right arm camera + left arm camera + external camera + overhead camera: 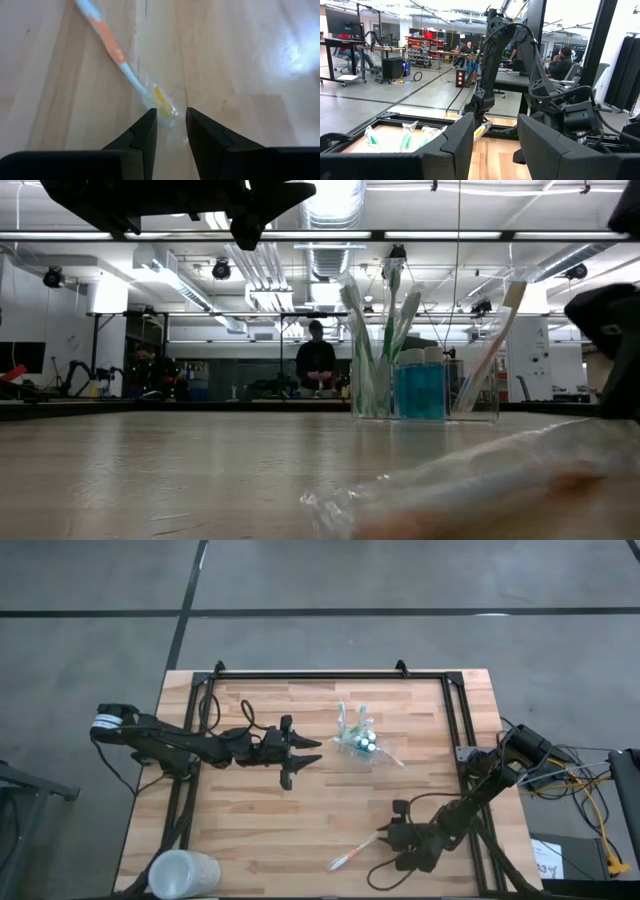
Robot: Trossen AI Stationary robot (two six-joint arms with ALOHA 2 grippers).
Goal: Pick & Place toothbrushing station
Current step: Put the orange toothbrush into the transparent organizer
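The toothbrushing station (358,740), a clear holder with green and white brushes and blue tubes (420,385), stands upright on the table right of centre. An orange-and-white toothbrush (355,852) in a clear wrapper lies flat near the front edge (117,52). My right gripper (386,837) slants down at the brush's head end. Its fingers (170,125) are a narrow gap apart, and the yellow-bristled head (163,103) lies just beyond the tips. My left gripper (303,754) hovers open and empty left of the station (495,145). My right gripper comes slanting down at the toothbrush's head end, and the wrapper's loose end (172,137) lies in the gap between the fingertips. Whether either finger touches the wrapper, I cannot tell. The brush lies flat on the table.
A frosted white cup (183,875) stands at the table's front left corner. A black frame (330,675) runs along the far edge and both sides. Bare wood lies between the station and the loose toothbrush. A person stands in the room beyond (316,360).
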